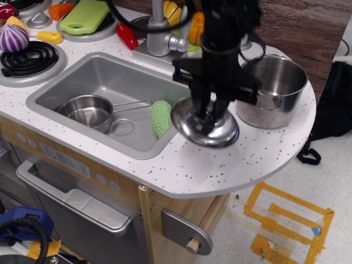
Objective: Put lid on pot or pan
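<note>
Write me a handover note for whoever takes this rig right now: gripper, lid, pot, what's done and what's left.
Gripper: shut on the lid's knob.
Lid: lifted, tilted, hanging over the counter edge beside the sink, left of the pot.
Pot: upright and open at the counter's right end.
Done: lid picked up.
Left: carry it right, centre it over the pot, lower, release.
</note>
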Available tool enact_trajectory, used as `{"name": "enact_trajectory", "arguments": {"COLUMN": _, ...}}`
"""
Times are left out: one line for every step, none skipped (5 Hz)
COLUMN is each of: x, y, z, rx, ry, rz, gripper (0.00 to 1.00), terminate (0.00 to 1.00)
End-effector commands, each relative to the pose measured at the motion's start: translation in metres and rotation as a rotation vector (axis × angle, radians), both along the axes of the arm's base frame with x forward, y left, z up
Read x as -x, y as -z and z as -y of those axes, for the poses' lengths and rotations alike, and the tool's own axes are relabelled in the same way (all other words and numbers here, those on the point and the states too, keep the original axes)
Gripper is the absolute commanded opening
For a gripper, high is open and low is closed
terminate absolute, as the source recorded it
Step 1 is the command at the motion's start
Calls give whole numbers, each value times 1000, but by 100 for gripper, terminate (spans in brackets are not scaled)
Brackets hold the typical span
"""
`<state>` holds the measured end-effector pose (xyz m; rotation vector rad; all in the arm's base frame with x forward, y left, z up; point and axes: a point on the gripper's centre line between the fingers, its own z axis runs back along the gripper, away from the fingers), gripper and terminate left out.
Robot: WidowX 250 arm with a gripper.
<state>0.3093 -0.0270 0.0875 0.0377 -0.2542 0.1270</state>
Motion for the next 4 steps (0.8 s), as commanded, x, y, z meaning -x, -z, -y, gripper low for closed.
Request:
{"name": "enact_trajectory", "arguments": {"x": -11, "y": -40, "z": 0, "rx": 61, "ry": 15, "rz": 158, "gripper": 0, "terminate": 0}}
{"name": "enact_trajectory", "arguments": {"x": -25, "y": -50, "z": 8, "rx": 84, "ry": 66, "rz": 221, "gripper": 0, "terminate": 0}}
{"name": "enact_trajectory", "arguments": {"x": -46, "y": -52, "z": 23, "rx": 83, "ry": 108, "rz": 273, "gripper": 0, "terminate": 0}}
{"name": "enact_trajectory", "arguments": {"x": -70, "y": -47, "z": 36, "rx": 106, "ry": 135, "rz": 278, "gripper": 0, "terminate": 0}}
